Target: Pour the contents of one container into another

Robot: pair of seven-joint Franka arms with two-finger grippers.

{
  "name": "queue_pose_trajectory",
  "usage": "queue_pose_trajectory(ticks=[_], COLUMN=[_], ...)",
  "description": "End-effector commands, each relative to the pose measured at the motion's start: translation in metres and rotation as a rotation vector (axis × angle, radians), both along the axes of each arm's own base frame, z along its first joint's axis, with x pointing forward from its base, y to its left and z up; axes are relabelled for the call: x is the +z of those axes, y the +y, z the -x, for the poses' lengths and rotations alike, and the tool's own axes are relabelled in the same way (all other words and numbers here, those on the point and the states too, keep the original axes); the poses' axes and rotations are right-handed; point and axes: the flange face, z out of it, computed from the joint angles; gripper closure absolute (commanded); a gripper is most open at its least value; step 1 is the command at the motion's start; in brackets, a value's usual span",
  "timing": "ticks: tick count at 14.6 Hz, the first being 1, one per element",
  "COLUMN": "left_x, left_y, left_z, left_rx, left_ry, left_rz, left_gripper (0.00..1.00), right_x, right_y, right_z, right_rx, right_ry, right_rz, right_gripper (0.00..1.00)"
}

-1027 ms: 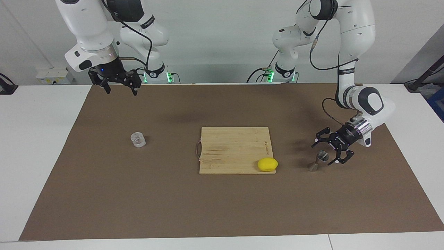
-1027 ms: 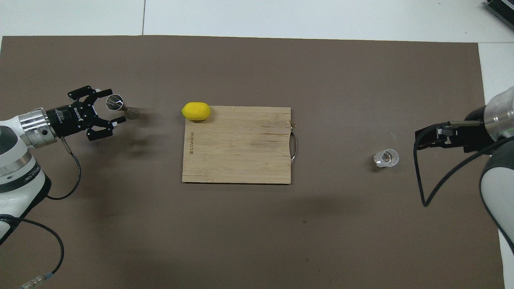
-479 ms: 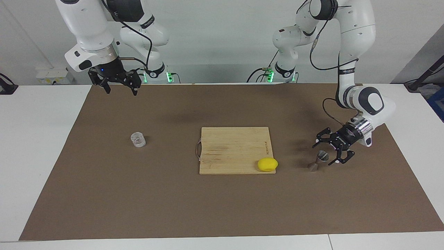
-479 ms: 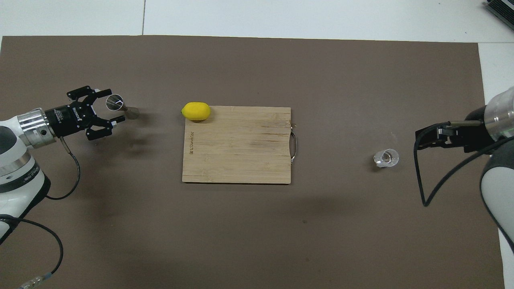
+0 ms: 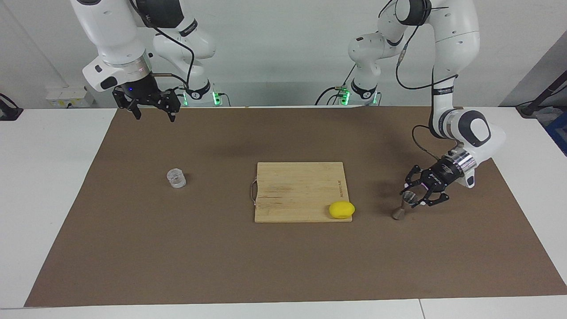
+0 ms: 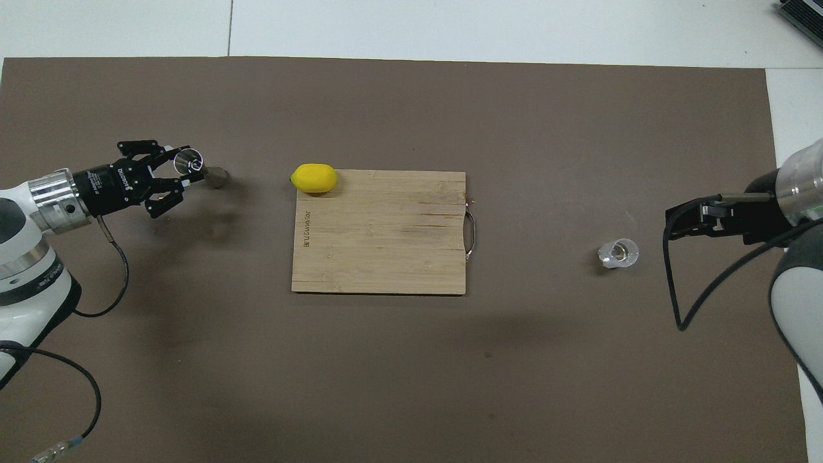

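Observation:
The steel jigger (image 5: 401, 214) stands on the brown mat near the left arm's end of the table, and also shows in the overhead view (image 6: 216, 177). My left gripper (image 5: 413, 198) reaches in low from the side, its fingers closed around the jigger's upper cone; it also shows in the overhead view (image 6: 182, 168). The clear glass cup (image 5: 176, 178) stands alone near the right arm's end, also in the overhead view (image 6: 618, 253). My right gripper (image 5: 153, 113) hangs open high above the mat near the right arm's end, apart from the cup, and waits.
A bamboo cutting board (image 5: 297, 186) lies in the middle of the mat, with a yellow lemon (image 5: 341, 209) on its corner toward the jigger. The brown mat (image 5: 221, 257) covers most of the white table.
My left gripper's fingers have closed in from wide open onto the jigger's upper cone, and the jigger has shifted slightly. The right arm has hardly moved.

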Motion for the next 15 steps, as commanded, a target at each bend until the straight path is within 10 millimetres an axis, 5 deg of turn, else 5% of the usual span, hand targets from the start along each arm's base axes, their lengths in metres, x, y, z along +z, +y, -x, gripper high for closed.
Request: queue_pose_trajectory(ticks=[1, 8, 15], left_x=[0.023, 0.051, 0.036], left_y=[-0.035, -0.174, -0.306], left_z=[-0.014, -0.009, 0.020], left_rx=[-0.062, -0.253, -0.207], left_ry=[-0.044, -0.005, 0.047], left_rz=[0.061, 0.190, 0.138], left_gripper=[1.00, 1.00, 1.00], right_x=[0.002, -0.002, -0.009], right_y=[-0.020, -0.060, -0.088], right_z=[0.003, 0.004, 0.004], right_rx=[-0.009, -0.039, -0.318], right_ry=[-0.009, 0.000, -0.013], right_rz=[-0.024, -0.024, -0.013], right_gripper=[0.03, 0.01, 0.00])
